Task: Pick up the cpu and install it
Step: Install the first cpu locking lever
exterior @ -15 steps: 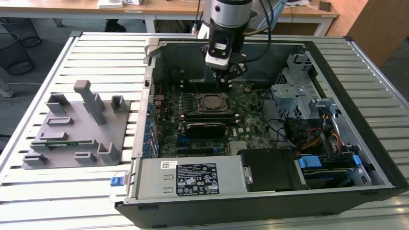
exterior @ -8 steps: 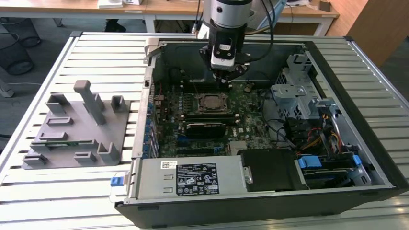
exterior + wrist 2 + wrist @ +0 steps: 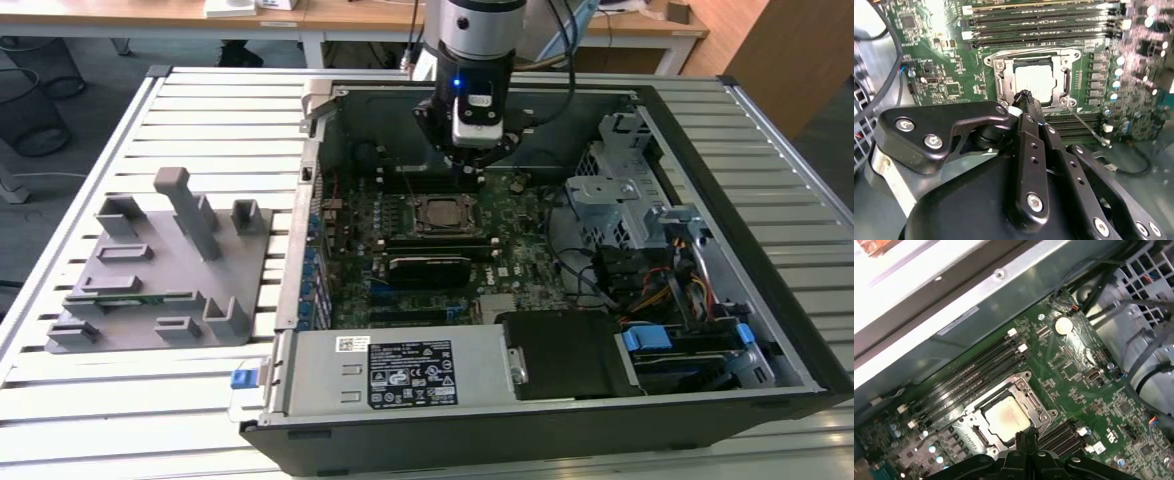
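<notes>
The cpu (image 3: 441, 213), a silver-grey square chip, lies flat inside the metal-framed socket (image 3: 1002, 80) on the green motherboard (image 3: 521, 230) of the open computer case. In both wrist views the cpu (image 3: 1035, 81) (image 3: 1006, 417) has most of its top bare, just beyond the fingertips. My gripper (image 3: 470, 165) hangs over the board a little behind the socket. Its black fingers (image 3: 1030, 130) are closed together at the tips, so the gripper (image 3: 1025, 96) (image 3: 1024, 439) is shut with nothing between them. It is not touching the chip.
A thin socket lever (image 3: 1085, 125) sticks out beside the frame. Memory slots (image 3: 979, 367) flank the socket. A black block (image 3: 427, 268) sits in front of it, a power supply (image 3: 394, 372) at the case front, and a drive cage (image 3: 617, 190) with cables at the exterior view's right. A grey fixture plate (image 3: 134, 300) stands outside.
</notes>
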`<state>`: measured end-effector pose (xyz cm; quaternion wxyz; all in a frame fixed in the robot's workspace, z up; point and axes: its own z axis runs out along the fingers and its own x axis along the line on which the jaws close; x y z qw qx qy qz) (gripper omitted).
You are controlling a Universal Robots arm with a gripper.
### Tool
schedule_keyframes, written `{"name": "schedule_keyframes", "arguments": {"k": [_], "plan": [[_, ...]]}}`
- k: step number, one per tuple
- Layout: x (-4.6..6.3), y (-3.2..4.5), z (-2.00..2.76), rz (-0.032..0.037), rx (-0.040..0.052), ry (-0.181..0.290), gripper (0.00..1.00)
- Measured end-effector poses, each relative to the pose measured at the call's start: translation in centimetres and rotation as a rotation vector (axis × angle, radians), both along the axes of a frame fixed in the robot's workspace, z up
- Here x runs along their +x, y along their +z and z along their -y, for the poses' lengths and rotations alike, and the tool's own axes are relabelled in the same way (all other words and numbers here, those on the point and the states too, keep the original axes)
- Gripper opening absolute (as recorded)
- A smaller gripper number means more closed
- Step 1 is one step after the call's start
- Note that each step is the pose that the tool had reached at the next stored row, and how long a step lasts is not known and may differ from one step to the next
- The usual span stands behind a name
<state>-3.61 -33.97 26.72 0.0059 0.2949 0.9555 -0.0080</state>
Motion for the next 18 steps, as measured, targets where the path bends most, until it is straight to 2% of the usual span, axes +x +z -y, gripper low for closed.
{"name": "schedule_keyframes", "arguments": {"k": [4,9,18], "plan": [[-0.02,-0.05,-0.01,0.0000,0.0001,0.065,0.11],[-0.30,-0.10,-0.01,0.0000,-0.0002,0.111,0.11],[-0.30,-0.39,-0.01,0.0000,-0.0001,0.275,0.11]]}}
